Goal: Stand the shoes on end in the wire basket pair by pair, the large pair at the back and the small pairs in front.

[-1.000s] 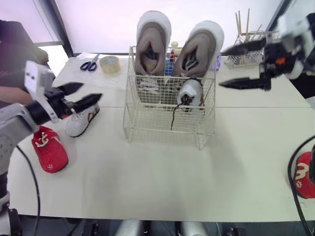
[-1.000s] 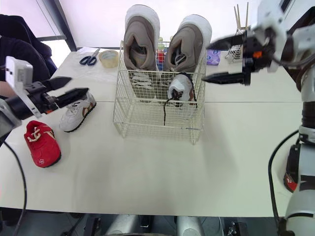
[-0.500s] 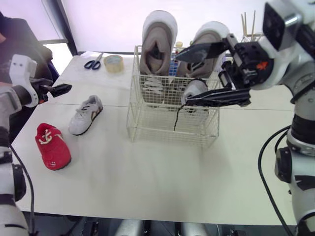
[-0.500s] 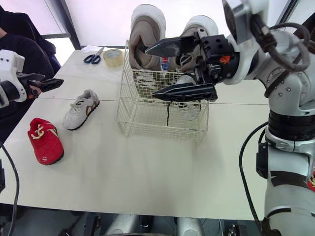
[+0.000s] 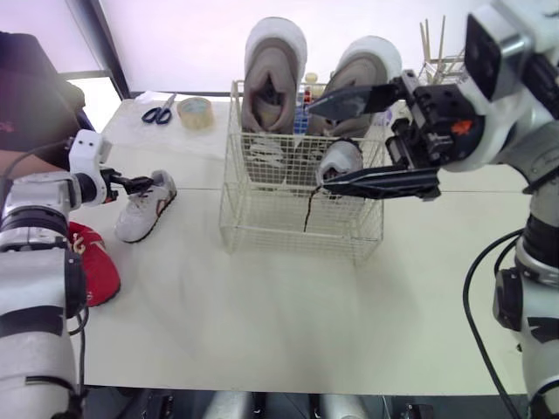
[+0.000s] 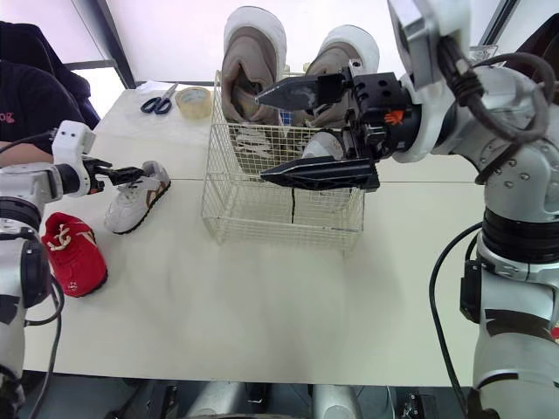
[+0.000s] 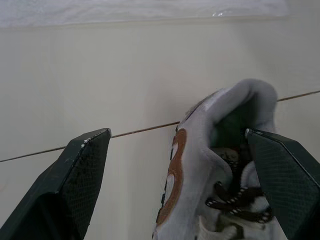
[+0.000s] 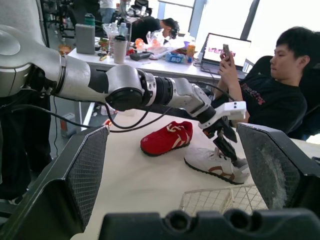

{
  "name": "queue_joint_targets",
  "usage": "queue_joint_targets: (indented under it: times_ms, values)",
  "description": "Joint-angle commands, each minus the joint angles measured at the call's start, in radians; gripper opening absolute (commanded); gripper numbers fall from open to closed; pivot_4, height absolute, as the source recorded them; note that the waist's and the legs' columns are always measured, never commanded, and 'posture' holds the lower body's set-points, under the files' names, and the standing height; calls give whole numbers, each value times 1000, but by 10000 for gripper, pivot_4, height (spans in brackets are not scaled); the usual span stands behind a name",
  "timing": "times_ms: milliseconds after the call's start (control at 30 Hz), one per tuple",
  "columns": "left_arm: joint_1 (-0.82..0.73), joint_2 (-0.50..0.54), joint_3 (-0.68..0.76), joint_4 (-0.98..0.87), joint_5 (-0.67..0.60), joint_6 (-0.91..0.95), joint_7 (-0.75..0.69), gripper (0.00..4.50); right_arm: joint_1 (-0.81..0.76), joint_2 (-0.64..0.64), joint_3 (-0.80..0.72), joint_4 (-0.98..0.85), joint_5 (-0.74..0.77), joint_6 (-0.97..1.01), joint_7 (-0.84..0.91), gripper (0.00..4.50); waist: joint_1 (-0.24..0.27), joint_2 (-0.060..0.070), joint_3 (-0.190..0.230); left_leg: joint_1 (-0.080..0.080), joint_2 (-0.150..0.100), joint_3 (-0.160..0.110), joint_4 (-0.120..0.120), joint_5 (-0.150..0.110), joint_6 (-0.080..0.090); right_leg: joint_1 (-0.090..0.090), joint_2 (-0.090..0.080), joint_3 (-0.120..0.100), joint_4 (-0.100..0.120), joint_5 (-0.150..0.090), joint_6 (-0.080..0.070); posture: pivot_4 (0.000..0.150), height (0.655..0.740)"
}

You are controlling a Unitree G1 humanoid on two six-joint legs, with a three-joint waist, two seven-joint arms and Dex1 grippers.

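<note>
Nothing is showing clearly enough to be read as a word, brand, number or sign. A small red print is sitting on the black shirt (image 6: 26,92) of the seated person, but it is cut off at the picture's edge and too small to make out. In the right wrist view, an open laptop screen (image 8: 227,49) on a desk in the background is glowing with pink and white patches, and none of them is forming legible letters.
</note>
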Motion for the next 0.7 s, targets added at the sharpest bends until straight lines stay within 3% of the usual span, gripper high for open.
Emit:
queue_joint_targets:
  times_ms: [33, 100, 200, 300, 533, 700]
  values:
    - [-17, -12, 26, 14, 33, -24, 71, 45000, -5, -28, -40, -38, 36, 11, -27, 44625, 0, 0, 0, -2, 0, 0, 2, 0, 0, -2, 0, 0, 2, 0, 0, 1500, 7400]
    - [-13, -29, 35, 21, 41, -22, 101, 45000, -3, -38, -39, -43, 39, 16, -37, 44625, 2, 0, 0, -11, 0, 0, 10, 2, -4, -12, 0, 0, 12, 0, 0, 1500, 7400]
    - [-1, -57, 50, 28, 54, -16, 142, 45000, 0, -52, -45, -51, 55, 24, -50, 44625, 4, 0, 0, -12, 0, 0, 13, 1, -1, -11, 0, 0, 13, 0, 0, 1500, 7400]
    - [10, -81, 69, 33, 58, -6, 174, 36340, 0, -64, -46, -57, 61, 31, -65, 45000, 4, 0, 0, -11, -1, 0, 14, 0, 0, -10, 0, 0, 13, 0, 0, 1500, 7400]
    - [44, -113, 115, 37, 65, 12, 229, 1234, 4, -88, -48, -72, 69, 43, -97, 45000, 1, -1, -1, -10, -1, 0, 14, 0, 0, -9, 0, 0, 13, 0, 0, 1500, 7400]
    - [4, -106, 173, 25, 34, -11, 219, 284, 10, -93, -40, -70, 62, 31, -110, 45000, 3, -1, -1, -10, 0, 0, 14, 0, 0, -9, 0, 0, 14, 0, 0, 1500, 7400]
